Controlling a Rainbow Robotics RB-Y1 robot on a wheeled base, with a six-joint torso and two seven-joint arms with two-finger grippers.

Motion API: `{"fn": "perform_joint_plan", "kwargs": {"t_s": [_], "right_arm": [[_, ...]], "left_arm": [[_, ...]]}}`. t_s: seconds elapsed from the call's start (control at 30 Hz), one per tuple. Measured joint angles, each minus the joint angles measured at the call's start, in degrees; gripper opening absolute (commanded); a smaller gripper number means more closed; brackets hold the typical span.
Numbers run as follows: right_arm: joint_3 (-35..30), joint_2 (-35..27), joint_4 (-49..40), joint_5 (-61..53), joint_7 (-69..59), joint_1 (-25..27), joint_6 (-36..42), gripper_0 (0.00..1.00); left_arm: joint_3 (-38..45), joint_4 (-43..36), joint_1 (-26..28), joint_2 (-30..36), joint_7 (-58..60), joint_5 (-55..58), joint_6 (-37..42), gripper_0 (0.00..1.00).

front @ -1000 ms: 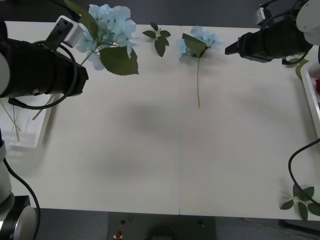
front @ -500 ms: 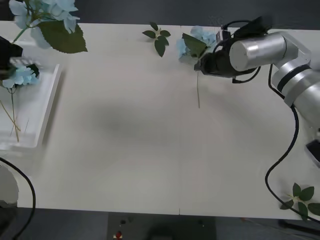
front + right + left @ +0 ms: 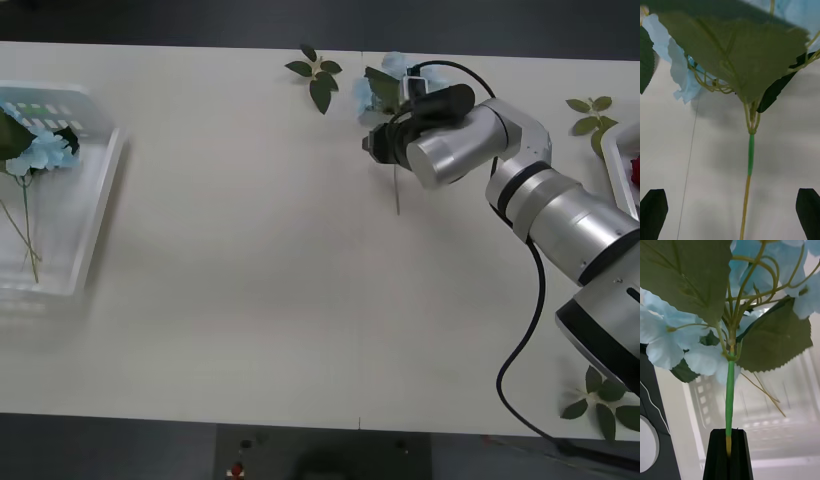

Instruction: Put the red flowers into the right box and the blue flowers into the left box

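Above the ribbed left box (image 3: 752, 405), left hand (image 3: 729, 453) pinching thin-stemmed blue flowers (image 3: 730, 390)

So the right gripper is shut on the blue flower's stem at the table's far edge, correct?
Not shut. In the right wrist view the right gripper is open, its fingers apart on either side of the blue flower's stem, which lies on the table. The far-edge location is right.

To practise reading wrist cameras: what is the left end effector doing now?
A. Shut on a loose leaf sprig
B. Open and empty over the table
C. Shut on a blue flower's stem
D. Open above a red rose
C: in the left wrist view the left end effector is shut on the green stem of a blue flower, above the left box.
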Motion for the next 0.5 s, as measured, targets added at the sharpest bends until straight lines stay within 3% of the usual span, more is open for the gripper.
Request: {"fn": "perform_joint_plan", "kwargs": {"t_s": [0.2,0.37,0.5], "right_arm": [[0.0,2.5,3.5,3.0,0.0,0.0,-5.3,1.0],[0.0,3.9,5.8,4.3,0.0,0.0,-9.6,1.0],[0.0,4.3,8.5,4.3,0.0,0.0,-15.0,1.0]], "left_arm": [[-3.5,8.7,3.4,0.1,1.3,1.2,-15.0,0.01],[-10.9,15.4,3.8,0.1,12.6,3.1,-29.9,0.01],[-14.1,20.7,3.8,0.1,14.3,5.0,-39.0,0.01]]}}
